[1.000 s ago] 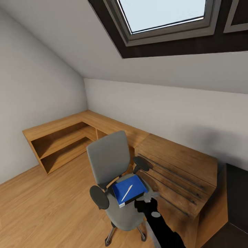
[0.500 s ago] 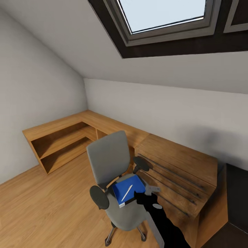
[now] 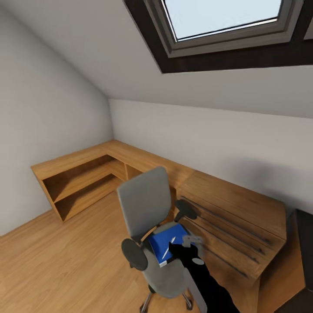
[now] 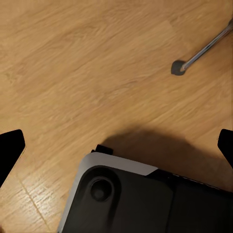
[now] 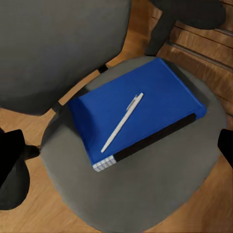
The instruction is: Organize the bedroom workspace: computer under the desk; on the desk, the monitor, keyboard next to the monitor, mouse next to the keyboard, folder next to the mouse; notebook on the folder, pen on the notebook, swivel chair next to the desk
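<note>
Attic bedroom here: light wood floor (image 3: 65, 256), grey-white walls, a sloped ceiling with a black-framed skylight (image 3: 226, 26) up top. Low oak shelving (image 3: 78, 182) wraps the far left corner and runs into a slatted oak drawer unit (image 3: 230, 221) on the right.

The right gripper (image 3: 184, 250) hangs just over the near right edge of the chair seat. In the right wrist view its fingertips (image 5: 10, 150) sit wide apart at either edge of the frame, nothing between them but the seat below. Right under it is the blue folder (image 5: 141, 107), lying flat on the grey seat of the swivel chair (image 3: 145, 204), dark edge and white spine end toward the near side. A white pen (image 5: 122, 122) lies diagonally on top of the folder. The chair stands on the floor just left of the drawer unit, tall back toward the far wall, black armrests (image 3: 134, 254) either side.

The left gripper (image 4: 116, 145) points down at the floor, fingers spread wide, with part of the robot's own base (image 4: 141, 199) below it and one chrome chair leg (image 4: 201, 51) with its castor off to the side.
</note>
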{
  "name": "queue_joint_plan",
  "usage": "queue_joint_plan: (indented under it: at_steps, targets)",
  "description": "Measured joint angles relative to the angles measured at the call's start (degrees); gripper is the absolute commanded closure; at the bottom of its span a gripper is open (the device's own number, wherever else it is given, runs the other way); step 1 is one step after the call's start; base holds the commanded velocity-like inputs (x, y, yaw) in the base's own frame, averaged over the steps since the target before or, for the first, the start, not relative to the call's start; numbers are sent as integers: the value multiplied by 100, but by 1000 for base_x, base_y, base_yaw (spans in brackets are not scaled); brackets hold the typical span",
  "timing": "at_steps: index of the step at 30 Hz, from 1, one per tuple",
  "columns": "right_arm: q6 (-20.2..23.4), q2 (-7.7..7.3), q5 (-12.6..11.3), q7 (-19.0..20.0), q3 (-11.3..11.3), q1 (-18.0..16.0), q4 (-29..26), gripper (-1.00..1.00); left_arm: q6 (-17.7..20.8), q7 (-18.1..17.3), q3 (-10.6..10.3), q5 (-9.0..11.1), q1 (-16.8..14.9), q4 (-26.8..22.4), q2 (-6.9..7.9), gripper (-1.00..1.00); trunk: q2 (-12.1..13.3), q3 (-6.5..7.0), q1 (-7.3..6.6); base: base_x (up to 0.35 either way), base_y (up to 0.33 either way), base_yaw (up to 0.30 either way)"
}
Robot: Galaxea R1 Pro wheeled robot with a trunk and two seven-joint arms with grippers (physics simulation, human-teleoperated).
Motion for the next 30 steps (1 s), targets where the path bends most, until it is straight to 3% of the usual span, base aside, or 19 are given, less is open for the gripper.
queue_joint_plan:
  at_steps: [17, 30]
  targets:
    - [6, -1, 0, 7, -1, 0, 10, -100, 1, 0, -8, -1, 0, 0, -8, -100, 0, 0, -1, 273, 183, 0]
    - [11, 3, 0, 3, -1, 0, 15, -100, 2, 0, -7, -2, -2, 0, -3, -100, 0, 0, 2, 41, 19, 0]
